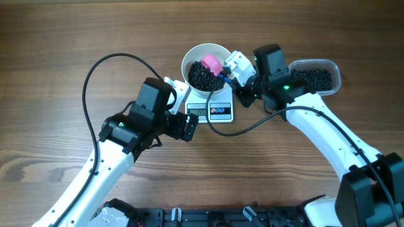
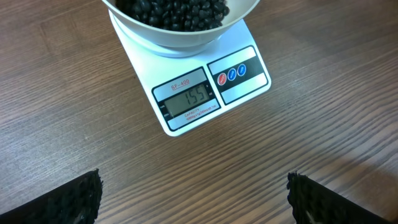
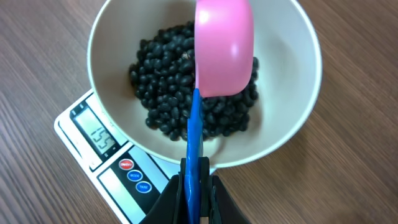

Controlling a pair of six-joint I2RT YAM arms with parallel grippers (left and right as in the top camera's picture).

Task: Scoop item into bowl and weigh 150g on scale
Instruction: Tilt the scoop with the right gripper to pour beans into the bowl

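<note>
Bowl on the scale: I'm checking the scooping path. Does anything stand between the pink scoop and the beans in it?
Nothing visible does. The right gripper holds the pink scoop over the beans in the bowl, nothing between.

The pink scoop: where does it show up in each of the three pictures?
Overhead: the pink scoop sits top centre, inside the white bowl.
Left wrist: not in it.
Right wrist: top centre, above the beans.
Shared landmark: the scale under the bowl.
</note>
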